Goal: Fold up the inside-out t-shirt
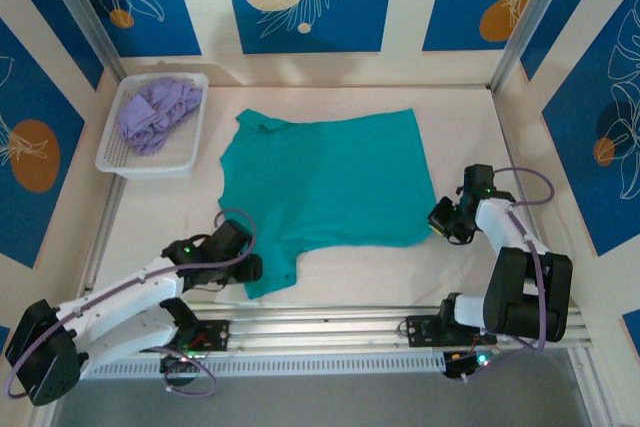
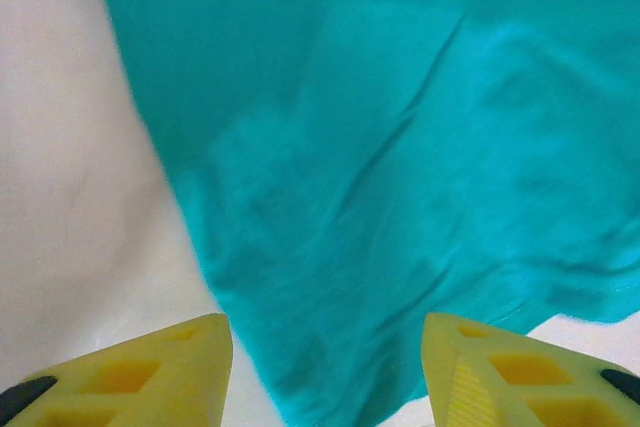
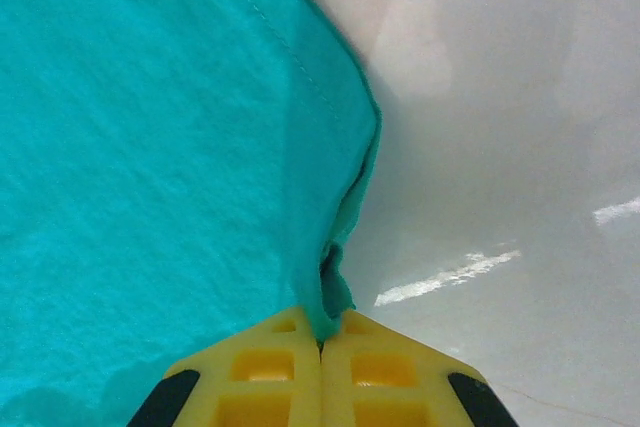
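Note:
The inside-out t-shirt (image 1: 325, 182) is plain teal and lies spread flat across the middle of the table, with no print showing. My left gripper (image 1: 250, 269) is at its near-left corner. In the left wrist view that gripper (image 2: 327, 372) is open, its yellow fingers (image 2: 150, 372) well apart, with wrinkled teal cloth (image 2: 400, 197) lying in the gap between them. My right gripper (image 1: 441, 219) is at the shirt's near-right corner. In the right wrist view it (image 3: 322, 339) is shut, pinching a small fold of the shirt's hemmed edge (image 3: 335, 287).
A white basket (image 1: 150, 169) holding a lavender garment (image 1: 155, 115) stands at the back left. A metal rail (image 1: 330, 322) runs along the near table edge. Patterned walls close in the back and both sides. Bare white table (image 3: 500, 147) lies right of the shirt.

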Tool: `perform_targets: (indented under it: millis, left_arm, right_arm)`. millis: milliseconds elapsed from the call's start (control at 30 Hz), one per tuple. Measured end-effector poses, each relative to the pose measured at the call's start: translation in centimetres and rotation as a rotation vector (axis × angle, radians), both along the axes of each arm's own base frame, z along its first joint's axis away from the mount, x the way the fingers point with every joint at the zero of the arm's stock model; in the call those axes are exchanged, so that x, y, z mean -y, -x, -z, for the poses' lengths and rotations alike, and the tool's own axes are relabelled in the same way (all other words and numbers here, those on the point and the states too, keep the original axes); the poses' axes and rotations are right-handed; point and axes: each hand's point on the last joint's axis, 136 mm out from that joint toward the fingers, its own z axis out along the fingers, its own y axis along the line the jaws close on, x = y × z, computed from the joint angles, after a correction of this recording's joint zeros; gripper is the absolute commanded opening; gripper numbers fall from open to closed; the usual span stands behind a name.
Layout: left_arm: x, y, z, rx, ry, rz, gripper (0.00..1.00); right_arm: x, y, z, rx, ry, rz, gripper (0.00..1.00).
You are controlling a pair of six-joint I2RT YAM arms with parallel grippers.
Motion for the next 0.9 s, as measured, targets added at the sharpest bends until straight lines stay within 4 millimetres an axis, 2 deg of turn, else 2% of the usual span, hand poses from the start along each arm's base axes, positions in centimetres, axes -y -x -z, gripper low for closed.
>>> perform_targets:
  millis: [133,267,367,533,733,900]
  left_arm:
    - [-0.2,1.7,1.6,-0.072,-0.032,0.001,0.51]
    - [0.6,2.3,2.1,-0.1,-0.03,0.015,0.46]
    - [1.1,2.5,2.6,-0.113,-0.024,0.015,0.41]
    - [0.7,2.5,2.9,-0.114,-0.042,-0.005,0.26]
    - [-0.1,2.7,2.9,-0.084,-0.035,-0.026,0.02]
    - [0.5,2.1,1.4,-0.04,0.067,-0.04,0.0]
  right_arm:
    - [-0.2,-0.2,0.0,0.015,-0.031,0.006,0.06]
    - [-0.3,-0.2,0.1,0.024,-0.05,0.011,0.06]
    - [-0.3,-0.3,0.1,0.032,-0.058,0.012,0.06]
    - [-0.3,-0.2,-0.1,0.041,-0.061,0.014,0.06]
    - [-0.1,-0.2,-0.1,0.041,-0.061,0.024,0.05]
    - [0.1,-0.2,-0.1,0.044,-0.064,0.028,0.03]
